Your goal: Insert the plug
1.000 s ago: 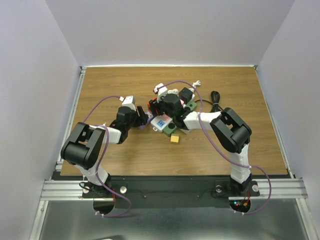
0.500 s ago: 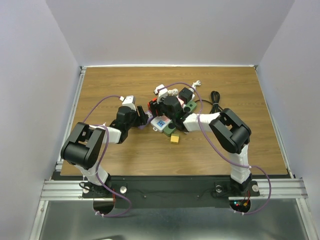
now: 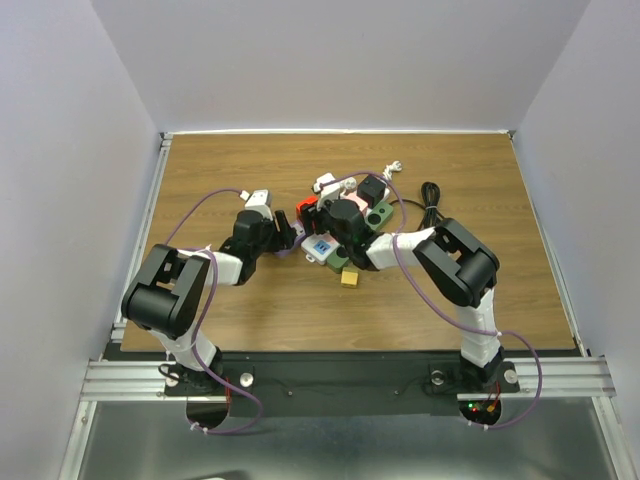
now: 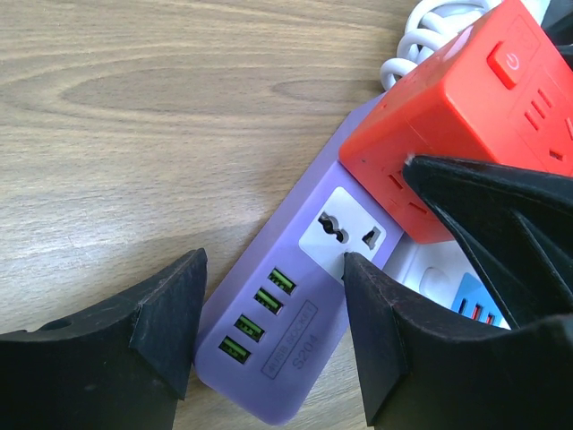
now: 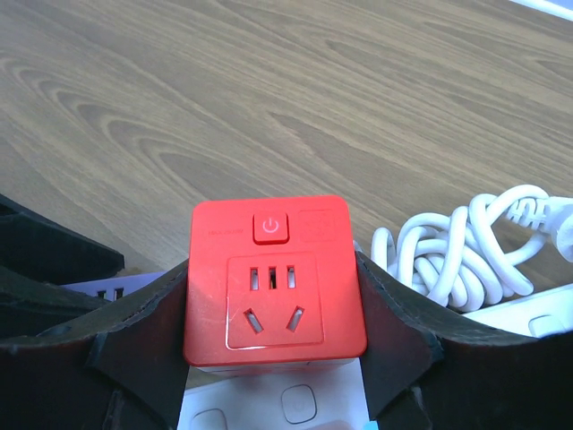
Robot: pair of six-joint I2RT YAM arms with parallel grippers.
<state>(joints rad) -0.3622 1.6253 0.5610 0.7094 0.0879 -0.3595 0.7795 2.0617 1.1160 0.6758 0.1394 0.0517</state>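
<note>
Plug cube (image 5: 273, 282), red, sits clamped in your right gripper (image 5: 273, 309), at 1 o'clock of the purple power strip (image 4: 269, 345), which your left gripper (image 4: 273, 336) pinches. The strip's socket (image 4: 345, 235) shows empty, so insertion seems not yet done: aligning and pressing in remain.

Bright, even light comes from overhead, leaving only faint, soft shadows on the table (image 3: 250, 180). In my 2 wrist views its grain at 12 o'clock is sharp, while my black fingers (image 4: 152, 331) at 6 o'clock read dark and slightly blurred.
</note>
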